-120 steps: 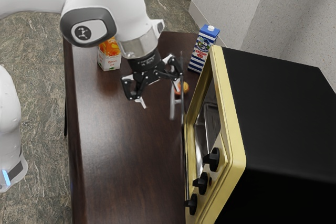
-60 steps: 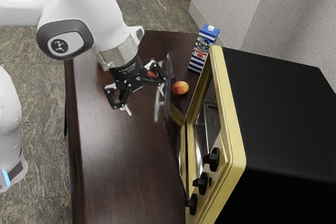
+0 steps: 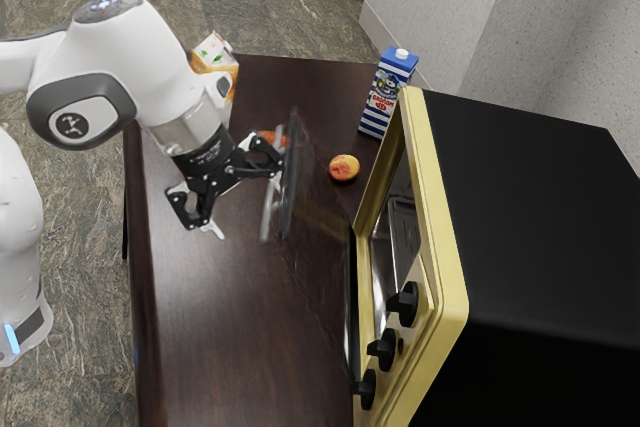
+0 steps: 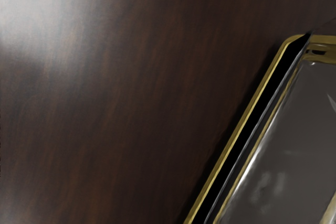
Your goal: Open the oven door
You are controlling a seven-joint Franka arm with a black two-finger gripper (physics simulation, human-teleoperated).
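Observation:
The gripper (image 3: 245, 209) is above the table in the exterior view, its two fingers spread apart. One finger is up against the silver handle (image 3: 269, 209) of the oven door, while the other stands away toward the exterior view's left. The dark, see-through door (image 3: 289, 182) is partway open, its outer edge well out from the gold-framed oven (image 3: 422, 187). How exactly the finger meets the handle is hard to make out. From the wrist view, the oven's gold rim (image 4: 234, 145) runs slantwise beside the wooden table.
Black knobs (image 3: 382, 349) line the oven front. A peach (image 3: 344, 168) lies beyond the door, with a blue-and-white carton (image 3: 386, 95) behind it. Another carton (image 3: 216, 59) stands behind the arm. The dark table (image 3: 230, 347) extends on the exterior view's left of the oven.
My hand has moved toward the exterior view's left and slightly down, away from the oven. The door has swung farther out along with it, and the peach is now fully visible.

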